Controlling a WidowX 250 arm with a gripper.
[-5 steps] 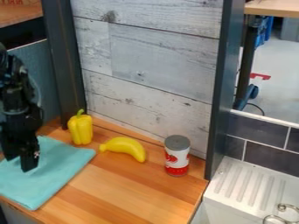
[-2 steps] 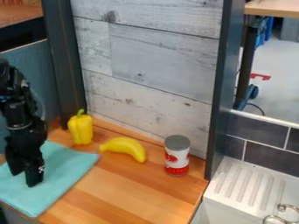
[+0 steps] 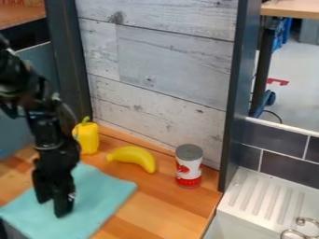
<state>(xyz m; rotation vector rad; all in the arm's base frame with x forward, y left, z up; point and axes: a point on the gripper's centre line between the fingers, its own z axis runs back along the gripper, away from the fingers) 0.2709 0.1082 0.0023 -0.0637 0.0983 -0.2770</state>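
Pale grey wooden planks [image 3: 174,65] rise behind the wooden counter [image 3: 156,205], beyond the yellow banana [image 3: 138,158]. Below and left of the banana in the camera view, a teal cloth [image 3: 106,193] lies flat, its long axis slanting from upper right to lower left and a short edge facing the banana's side of the counter. Left of and lower than the banana, the black gripper [image 3: 53,208] points down over the cloth, its fingers slightly parted; whether any fabric is caught between them, I cannot tell. Left of the banana stands a yellow pepper [image 3: 89,138], stem up; right of it, an upright red-and-white can [image 3: 189,169].
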